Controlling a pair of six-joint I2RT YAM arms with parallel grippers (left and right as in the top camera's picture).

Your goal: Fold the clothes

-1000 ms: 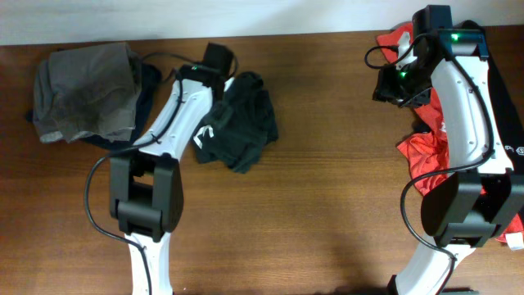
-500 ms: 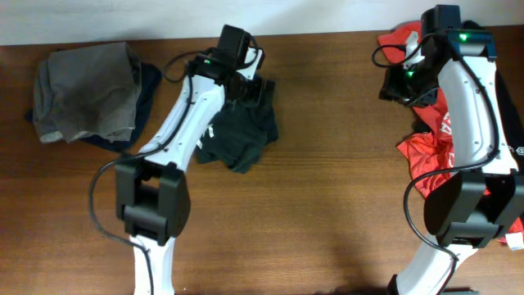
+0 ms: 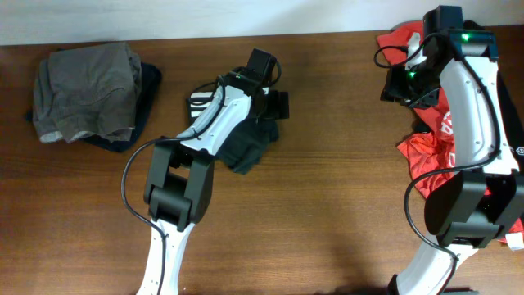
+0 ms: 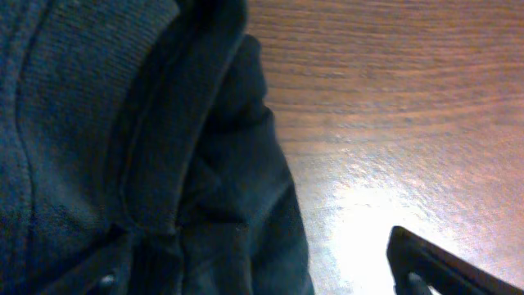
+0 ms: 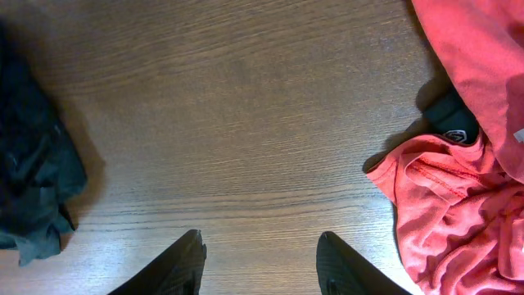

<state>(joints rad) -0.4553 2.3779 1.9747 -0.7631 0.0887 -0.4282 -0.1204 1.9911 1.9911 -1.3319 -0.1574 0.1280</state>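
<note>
The left gripper (image 3: pixel 274 102) sits right over the dark garment (image 4: pixel 123 147). Its wrist view shows one finger (image 4: pixel 434 266) far out to one side over bare table (image 4: pixel 393 98), and the other seems buried in the cloth, so I judge the jaws to be apart with a fold of cloth reaching in between them.

The garment lies beneath the gripper and to its cloth-covered side. From above, its crumpled length runs from the gripper back under the forearm toward that arm's base. The next grasp probably depends on finding an edge on that near side, not on the wood ahead.

Across the table, the right gripper (image 5: pixel 260 258) hangs with its jaws apart over bare wood. The red clothes (image 5: pixel 467 205) are just beside it on one side, and the dark garment is well away on the other, so the left arm is clearly the nearer one.

Farthest off, beyond the left arm, lies a grey folded pile (image 3: pixel 86 90).
</note>
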